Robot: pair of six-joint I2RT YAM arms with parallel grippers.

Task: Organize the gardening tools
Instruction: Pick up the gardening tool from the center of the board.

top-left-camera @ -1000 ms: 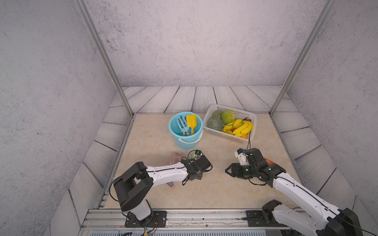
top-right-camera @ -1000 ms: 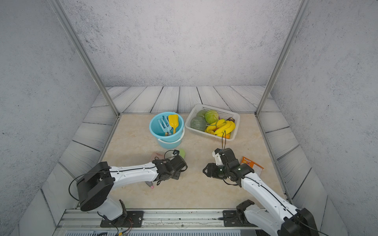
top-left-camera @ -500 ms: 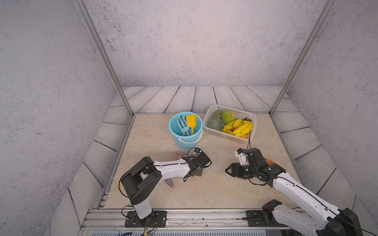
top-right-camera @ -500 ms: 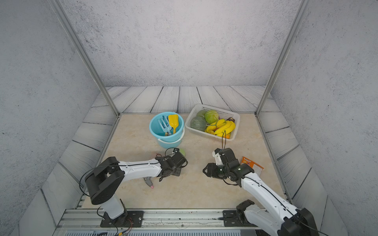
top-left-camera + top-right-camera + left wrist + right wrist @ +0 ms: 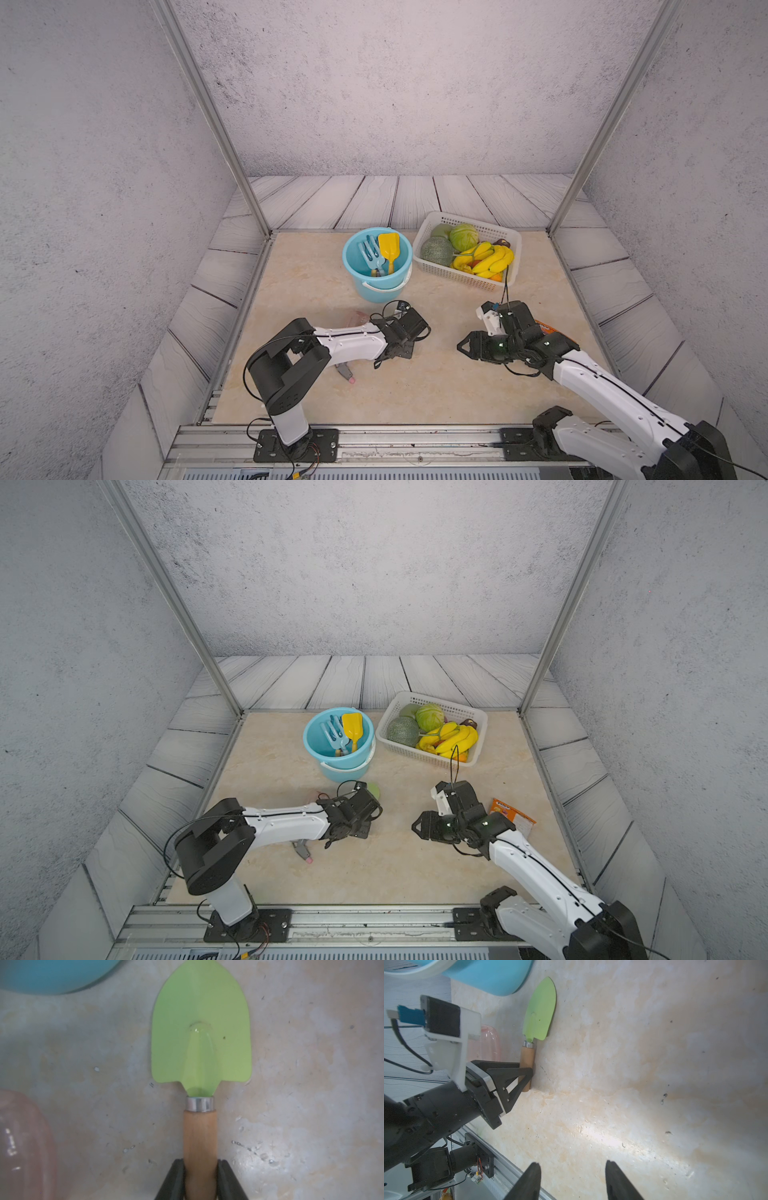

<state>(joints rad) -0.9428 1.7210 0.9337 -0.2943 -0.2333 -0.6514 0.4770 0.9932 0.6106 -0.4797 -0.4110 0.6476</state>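
Left tool (image 5: 200, 1165) is clamped on the wooden handle of the green trowel (image 5: 200, 1032), which lies flat on the table (image 5: 415, 866) just below the bucket (image 5: 345, 773) in a top view. Blue fork (image 5: 334, 735) and yellow trowel (image 5: 352, 725) are stowed in the bucket; pink spray bottle (image 5: 22, 1142) lies out. Right tool (image 5: 572, 1164) stands apart, empty.

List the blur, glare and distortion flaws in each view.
Left wrist view: green trowel fairly sharp, pink spray bottle and blue bucket soft at the edges. Right wrist view: bright glare patch on the tabletop; right hand dark, blurred. Both top views: even light, soft shadows, leaning frame posts from the wide lens.
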